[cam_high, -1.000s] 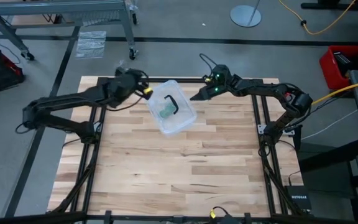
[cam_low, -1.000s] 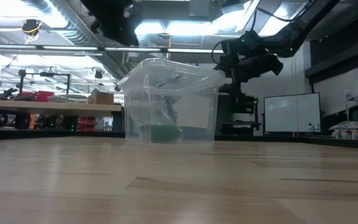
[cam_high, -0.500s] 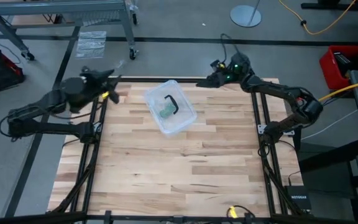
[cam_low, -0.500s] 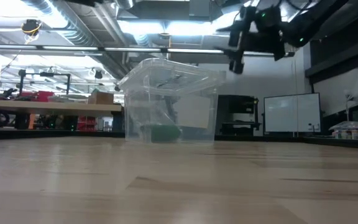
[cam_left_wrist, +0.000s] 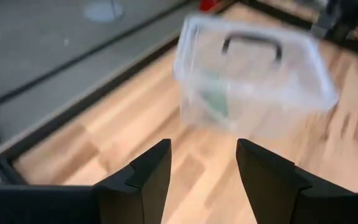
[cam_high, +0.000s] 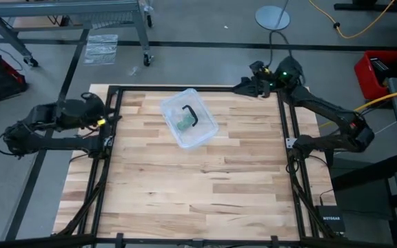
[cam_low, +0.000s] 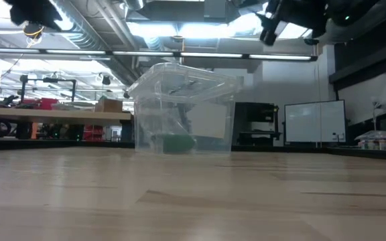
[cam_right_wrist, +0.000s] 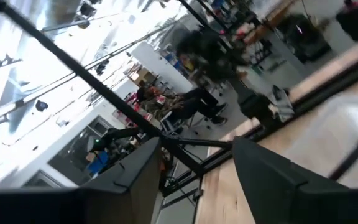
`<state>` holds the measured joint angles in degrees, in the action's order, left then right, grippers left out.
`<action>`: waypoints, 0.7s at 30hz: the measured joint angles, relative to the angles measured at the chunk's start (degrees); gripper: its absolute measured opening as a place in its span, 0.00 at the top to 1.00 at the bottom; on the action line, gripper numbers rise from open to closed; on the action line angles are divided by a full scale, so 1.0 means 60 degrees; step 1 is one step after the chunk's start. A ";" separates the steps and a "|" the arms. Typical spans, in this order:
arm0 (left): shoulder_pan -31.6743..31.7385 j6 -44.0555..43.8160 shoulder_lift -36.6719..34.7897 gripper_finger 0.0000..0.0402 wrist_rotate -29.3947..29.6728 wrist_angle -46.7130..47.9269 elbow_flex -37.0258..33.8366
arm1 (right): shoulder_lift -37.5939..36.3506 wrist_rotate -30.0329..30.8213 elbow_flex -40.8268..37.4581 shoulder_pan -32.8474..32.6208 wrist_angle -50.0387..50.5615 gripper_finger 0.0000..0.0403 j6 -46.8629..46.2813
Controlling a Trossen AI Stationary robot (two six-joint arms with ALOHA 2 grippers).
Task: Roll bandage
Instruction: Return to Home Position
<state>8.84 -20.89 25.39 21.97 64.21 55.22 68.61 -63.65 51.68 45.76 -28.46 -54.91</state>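
Green bandage [cam_high: 183,125] sits inside the shut clear plastic box [cam_high: 207,135] (black handle [cam_high: 191,115] on its lid), toward 12 o'clock on the counter [cam_high: 185,193]. Left hand [cam_left_wrist: 202,149], 2 fingers spread and empty, hangs off the counter's 9 o'clock edge. Right hand [cam_right_wrist: 194,146], also spread, hovers high near the 1 o'clock corner.
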 joint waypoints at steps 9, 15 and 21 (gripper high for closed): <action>-0.0006 -0.0365 -0.0691 0.56 -0.1109 -0.0323 -0.2449 | -0.1402 -0.0323 0.0004 0.0000 0.1548 0.50 0.1394; -0.0005 -0.0673 -0.0988 0.56 -0.2508 -0.2326 -0.4397 | -0.2303 -0.0028 0.0004 -0.0002 0.5683 0.50 0.4666; -0.0046 -0.1844 -0.0907 0.56 -0.3324 -0.4329 -0.4948 | -0.3072 0.2983 0.0004 -0.0004 0.9898 0.50 0.6921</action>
<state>8.56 -31.96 19.94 2.03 38.23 25.53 50.18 -45.75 51.70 45.74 30.93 -13.38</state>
